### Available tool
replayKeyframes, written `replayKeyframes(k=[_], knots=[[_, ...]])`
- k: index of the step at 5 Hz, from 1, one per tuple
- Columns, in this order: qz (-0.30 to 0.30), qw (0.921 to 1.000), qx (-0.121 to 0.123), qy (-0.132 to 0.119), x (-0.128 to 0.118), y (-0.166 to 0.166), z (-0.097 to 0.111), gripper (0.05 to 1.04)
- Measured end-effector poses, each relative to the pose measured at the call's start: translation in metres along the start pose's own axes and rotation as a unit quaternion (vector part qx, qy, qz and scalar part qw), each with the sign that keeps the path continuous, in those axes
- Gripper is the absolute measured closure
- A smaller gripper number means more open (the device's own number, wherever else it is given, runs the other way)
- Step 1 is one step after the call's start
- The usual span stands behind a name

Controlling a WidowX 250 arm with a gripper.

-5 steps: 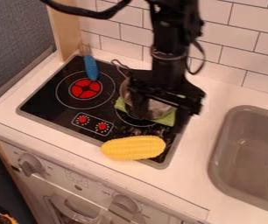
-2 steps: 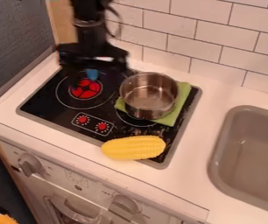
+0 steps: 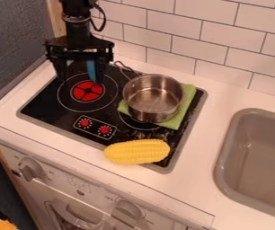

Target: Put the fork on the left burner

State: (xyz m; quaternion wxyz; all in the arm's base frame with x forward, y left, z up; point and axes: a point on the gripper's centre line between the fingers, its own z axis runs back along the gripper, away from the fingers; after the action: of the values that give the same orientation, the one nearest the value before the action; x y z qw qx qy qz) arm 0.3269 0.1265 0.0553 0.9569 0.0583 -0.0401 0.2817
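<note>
Losing the tines of the blue fork (image 3: 92,72) behind the black gripper (image 3: 81,80), so can't make out how that end lies. Can see the handle slanting down between the spread fingers, nearer the one on the picture's right, its lower end at the outer part of the left burner (image 3: 89,91). Would call the grip wide open, holding nothing visibly; can't tell whether either finger touches the handle. Can't follow the arm past the top edge, nor identify an orange thing (image 3: 5,225) cut off at bottom left. Can see only part of the green cloth (image 3: 188,96) under the metal pot (image 3: 155,112).

Comparing with the frame just before, find the gripper farther left and sharper, with more handle and the looped wire (image 3: 125,67) exposed. Find pot, cloth and yellow corn (image 3: 137,152) unmoved.
</note>
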Motion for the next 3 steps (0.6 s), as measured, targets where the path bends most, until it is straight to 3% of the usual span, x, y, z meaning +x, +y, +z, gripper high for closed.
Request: replayKeyframes(k=[2, 3], knots=[[0.054, 0.9985, 0.005, 0.006, 0.032, -0.005, -0.017, 0.083], [0.064, 0.9976, 0.02, 0.013, 0.045, -0.004, -0.026, 0.083]])
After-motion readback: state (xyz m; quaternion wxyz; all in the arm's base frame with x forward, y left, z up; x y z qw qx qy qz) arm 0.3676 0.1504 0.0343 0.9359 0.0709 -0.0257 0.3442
